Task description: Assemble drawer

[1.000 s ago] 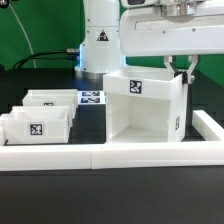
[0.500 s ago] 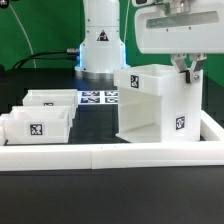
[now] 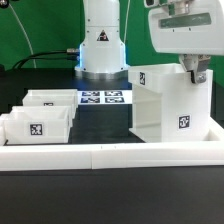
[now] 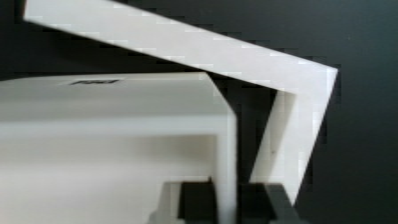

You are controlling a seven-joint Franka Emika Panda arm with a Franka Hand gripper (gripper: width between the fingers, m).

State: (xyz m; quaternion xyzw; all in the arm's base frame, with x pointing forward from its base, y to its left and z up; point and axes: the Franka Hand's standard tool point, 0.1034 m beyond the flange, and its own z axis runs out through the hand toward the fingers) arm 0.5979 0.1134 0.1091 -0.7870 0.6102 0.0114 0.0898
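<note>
The tall white drawer casing (image 3: 168,102) stands on the table at the exterior view's right, beside the rail's side arm, with a tag on its front and one on its side. My gripper (image 3: 194,73) comes down from above and is shut on the casing's right wall at its top edge. In the wrist view the dark fingers (image 4: 192,200) pinch that thin white wall (image 4: 237,140). Two small open trays lie at the exterior view's left: the rear tray (image 3: 48,100) and the front tray (image 3: 35,126), each with a tag.
A long low white rail (image 3: 110,155) runs across the front and turns back at the exterior view's right (image 3: 215,128). The marker board (image 3: 105,98) lies flat before the robot base (image 3: 102,45).
The casing, held by my gripper, has slid toward the exterior view's right, close to the rail's side arm. The trays have not moved.
</note>
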